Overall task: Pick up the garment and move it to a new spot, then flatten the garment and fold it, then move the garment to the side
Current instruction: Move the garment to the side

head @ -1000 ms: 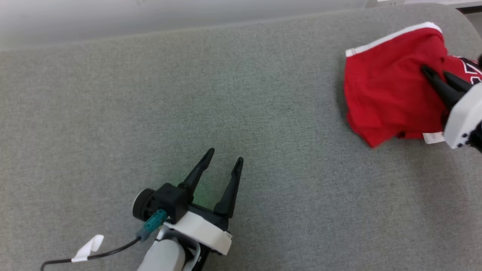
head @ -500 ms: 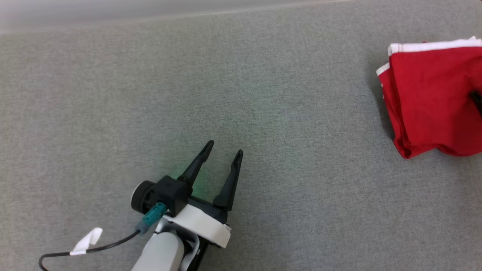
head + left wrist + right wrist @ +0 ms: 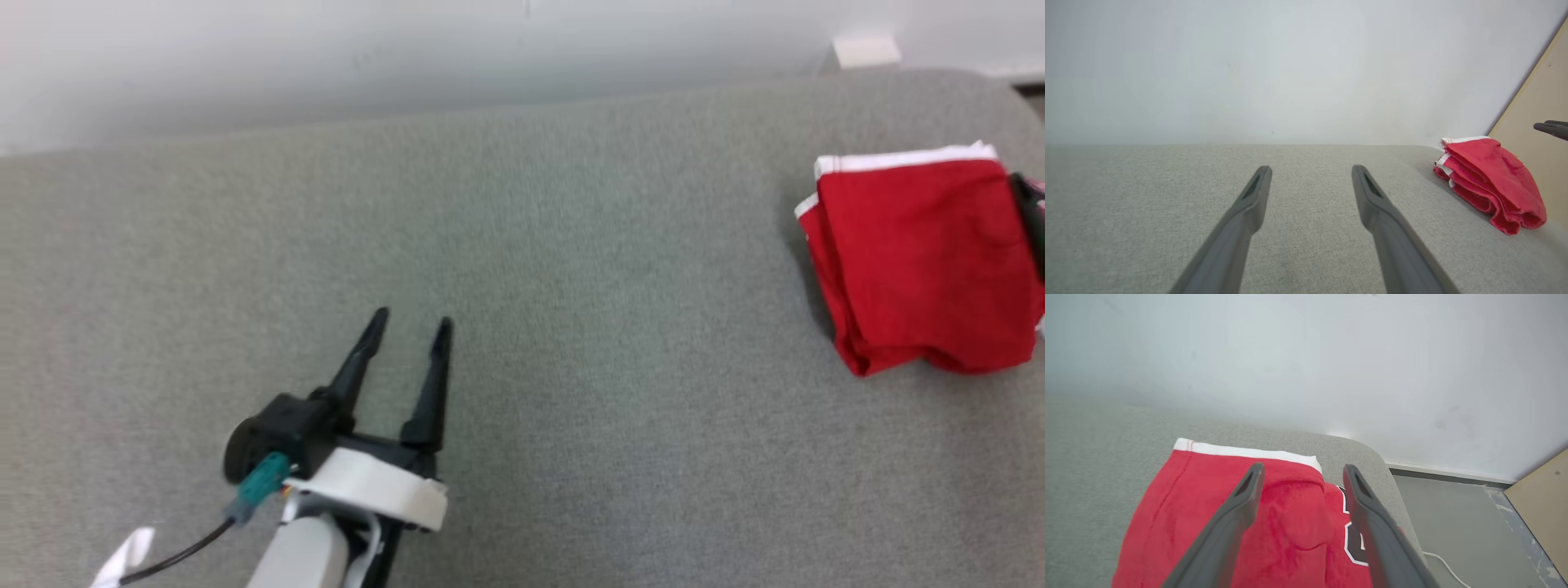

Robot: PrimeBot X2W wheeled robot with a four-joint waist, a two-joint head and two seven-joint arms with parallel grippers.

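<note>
Currently the red garment (image 3: 922,261) lies folded in a compact stack near the far right corner of the grey upholstered surface (image 3: 571,245), close to where that surface rounds off. Its white hem band (image 3: 898,160) runs along the far edge, and the layered folds show on its left side. From the right wrist view, part of a dark print with a white outline (image 3: 1351,543) shows on the cloth close to the surface's right edge. The right pincer (image 3: 1303,468) hangs over the garment with its two dark fingers spread wide, red cloth visible in the gap between them and nothing clamped. In the left wrist view its fingertips sit above and to the right of the stack, apart from it. The left pincer (image 3: 412,318) is well away from the garment, over bare fabric toward the near left of the surface, its fingers also spread wide and empty, pointing toward the pale wall (image 3: 408,65). A teal connector (image 3: 261,482) and a dark cable (image 3: 175,555) with a white tag sit at its wrist. Beyond the surface's right end, the right wrist view shows grey floor (image 3: 1453,522), a thin white cord (image 3: 1441,563) and a tan board (image 3: 1543,490).
</note>
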